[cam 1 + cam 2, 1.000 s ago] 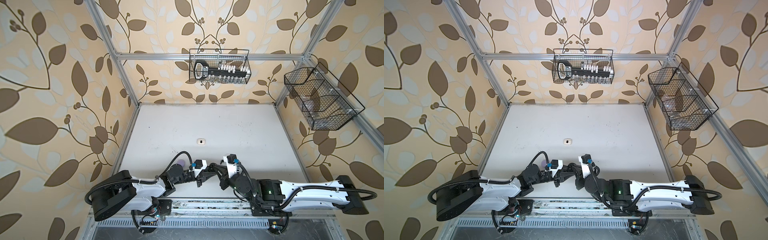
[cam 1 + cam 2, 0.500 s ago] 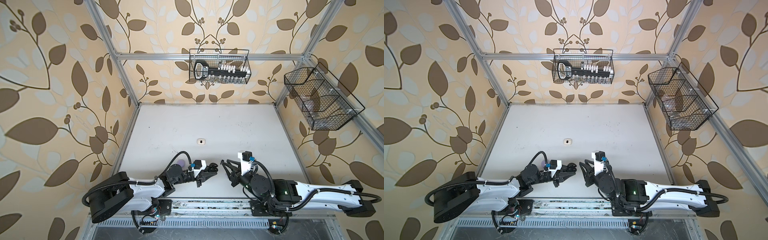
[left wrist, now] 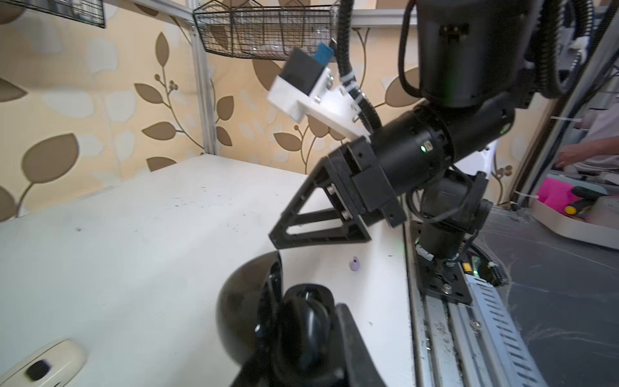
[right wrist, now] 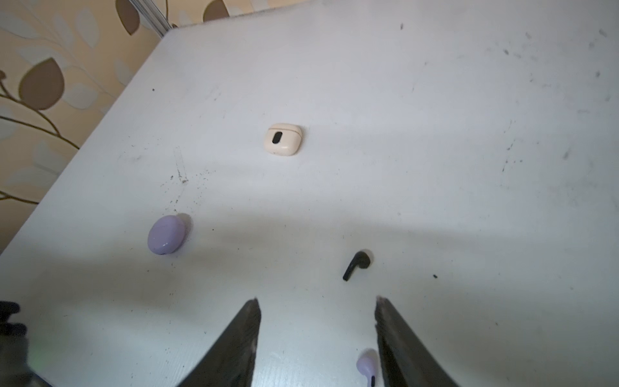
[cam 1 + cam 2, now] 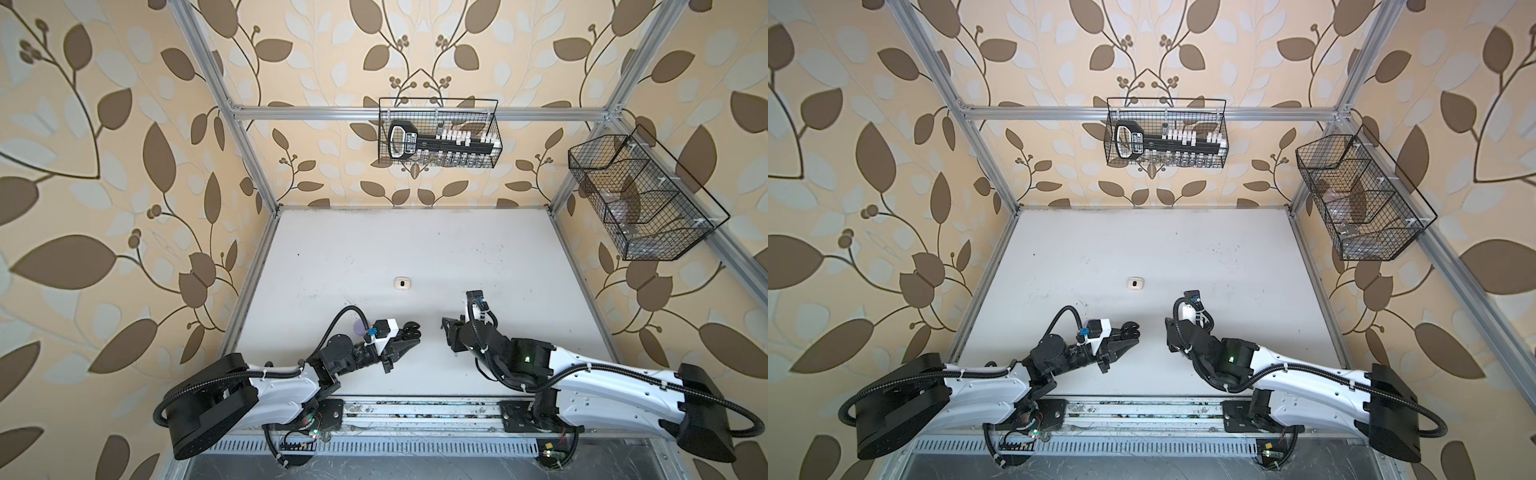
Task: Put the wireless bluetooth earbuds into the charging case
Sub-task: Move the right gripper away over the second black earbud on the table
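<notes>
Leaf-patterned wallpaper point(image 5: 124, 166) is wrapping around a white table point(image 5: 415, 249), with two wire baskets point(image 5: 438, 164) hanging off the walls above it. Both arms are reaching in from the near edge, their tips facing each other and well apart. The left gripper point(image 5: 411, 341) is clenching the black charging case point(image 3: 248, 311), which is showing its lid swung open in the left wrist view. The right gripper point(image 4: 316, 301) is standing released, its jaws partly open with nothing gripped between them. A black earbud point(image 4: 356, 264) is lying flat on the table just ahead of those fingertips, apart from them. A lavender earbud point(image 4: 366, 365) is lying on the table beneath the gap, close beside one finger point(image 4: 402, 341); it is also showing in the left wrist view point(image 3: 354, 263), below the right gripper. A cream charging case point(image 5: 403, 283) is sitting closed near the middle of the table, and a closed lavender charging case point(image 4: 166, 234) is resting toward the left arm's side, partly hidden by that arm's cable in both top views.
</notes>
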Motion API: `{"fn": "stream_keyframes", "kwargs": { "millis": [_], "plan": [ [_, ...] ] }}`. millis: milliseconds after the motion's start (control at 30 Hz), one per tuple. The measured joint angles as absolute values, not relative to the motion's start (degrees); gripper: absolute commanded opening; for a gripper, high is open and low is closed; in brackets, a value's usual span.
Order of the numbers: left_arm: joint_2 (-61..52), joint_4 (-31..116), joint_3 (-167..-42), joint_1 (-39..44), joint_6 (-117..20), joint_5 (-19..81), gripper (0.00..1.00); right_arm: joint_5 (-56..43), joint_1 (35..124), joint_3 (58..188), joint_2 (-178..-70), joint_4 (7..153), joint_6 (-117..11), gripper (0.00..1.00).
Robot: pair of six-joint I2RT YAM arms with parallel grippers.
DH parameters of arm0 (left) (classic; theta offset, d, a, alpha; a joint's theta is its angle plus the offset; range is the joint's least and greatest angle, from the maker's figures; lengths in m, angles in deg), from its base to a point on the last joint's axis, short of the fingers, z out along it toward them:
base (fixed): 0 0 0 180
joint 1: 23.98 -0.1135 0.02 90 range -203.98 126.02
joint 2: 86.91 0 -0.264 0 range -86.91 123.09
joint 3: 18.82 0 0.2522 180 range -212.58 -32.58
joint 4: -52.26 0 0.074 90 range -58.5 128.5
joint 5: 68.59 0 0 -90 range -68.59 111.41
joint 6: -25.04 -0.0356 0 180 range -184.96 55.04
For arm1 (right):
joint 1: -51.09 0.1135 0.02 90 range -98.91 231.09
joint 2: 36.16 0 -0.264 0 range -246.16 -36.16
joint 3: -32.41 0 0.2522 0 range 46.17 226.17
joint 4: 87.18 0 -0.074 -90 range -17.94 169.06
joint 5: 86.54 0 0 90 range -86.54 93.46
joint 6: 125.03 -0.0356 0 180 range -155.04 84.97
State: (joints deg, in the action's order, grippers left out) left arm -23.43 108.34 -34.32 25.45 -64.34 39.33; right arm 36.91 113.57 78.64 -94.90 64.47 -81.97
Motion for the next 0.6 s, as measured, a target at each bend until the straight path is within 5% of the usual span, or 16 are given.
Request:
{"fn": "stream_keyframes", "kwargs": {
  "millis": [200, 600],
  "plan": [
    [-21.4, 110.7, -33.1, 17.5, -62.4, 41.5, 0.00, 33.6, 109.7, 80.3, -102.6, 62.4, -83.1, 0.62],
    [-20.2, 110.4, -32.9, 17.2, -64.6, 41.9, 0.00, 25.2, 103.0, 87.9, -118.2, 61.9, -81.4, 0.60]
  ]
}}
